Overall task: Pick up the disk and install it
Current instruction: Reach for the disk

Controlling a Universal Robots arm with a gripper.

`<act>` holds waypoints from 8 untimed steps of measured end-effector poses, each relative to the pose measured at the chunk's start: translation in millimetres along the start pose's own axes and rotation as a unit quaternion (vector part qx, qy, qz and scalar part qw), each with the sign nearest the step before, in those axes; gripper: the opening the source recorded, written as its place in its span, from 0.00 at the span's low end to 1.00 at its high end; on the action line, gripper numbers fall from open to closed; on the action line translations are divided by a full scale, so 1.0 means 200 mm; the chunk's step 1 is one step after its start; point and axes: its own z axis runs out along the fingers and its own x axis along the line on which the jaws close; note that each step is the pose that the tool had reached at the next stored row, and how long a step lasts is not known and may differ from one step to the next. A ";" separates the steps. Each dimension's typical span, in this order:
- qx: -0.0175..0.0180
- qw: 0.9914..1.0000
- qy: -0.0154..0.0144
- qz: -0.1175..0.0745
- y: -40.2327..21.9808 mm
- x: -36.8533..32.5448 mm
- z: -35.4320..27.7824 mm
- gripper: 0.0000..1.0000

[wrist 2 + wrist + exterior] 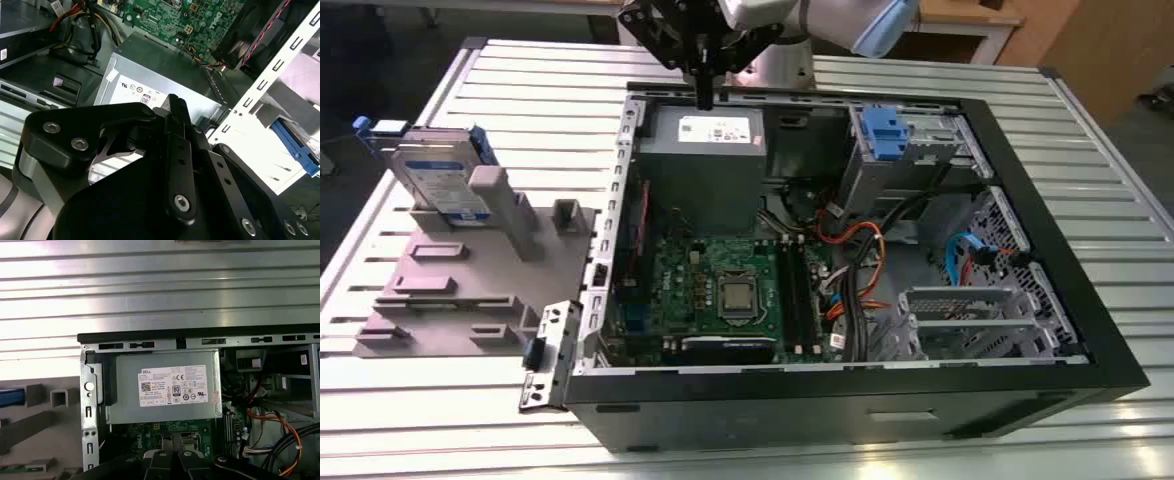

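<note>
The disk [438,178] is a silver-grey drive with a white-and-blue label in a blue carrier. It stands on edge in a grey fixture [447,300] at the exterior view's left, outside the computer case. A blue edge of its carrier [299,152] shows past the case wall in the second wrist view. My gripper [704,98] hangs over the back rim of the open case, just above the power-supply box [700,150], well to the right of the disk. Its fingers [174,107] are pressed together with nothing between them.
The open black computer case [1107,370] lies on a slatted metal table [1067,110]. Inside are the green motherboard [720,280], orange and blue cables [961,255], and a drive cage with a blue caddy [881,135] at the back right. The labelled power-supply box [167,390] sits below the wrist.
</note>
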 end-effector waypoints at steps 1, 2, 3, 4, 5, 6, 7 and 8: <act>0.000 1.000 0.000 0.000 0.000 0.000 0.000 0.11; 0.000 1.000 0.000 0.000 0.000 0.001 0.000 0.11; 0.000 1.000 0.000 0.000 0.000 0.003 0.000 0.11; 0.000 1.000 0.000 0.000 0.000 0.003 0.000 0.11; 0.000 1.000 0.000 0.000 0.000 0.004 0.000 0.11; 0.000 1.000 0.000 0.000 0.000 0.005 0.000 0.11; 0.000 1.000 0.000 0.000 0.000 0.007 0.000 0.11; 0.000 1.000 0.000 0.000 -0.001 0.010 0.000 0.11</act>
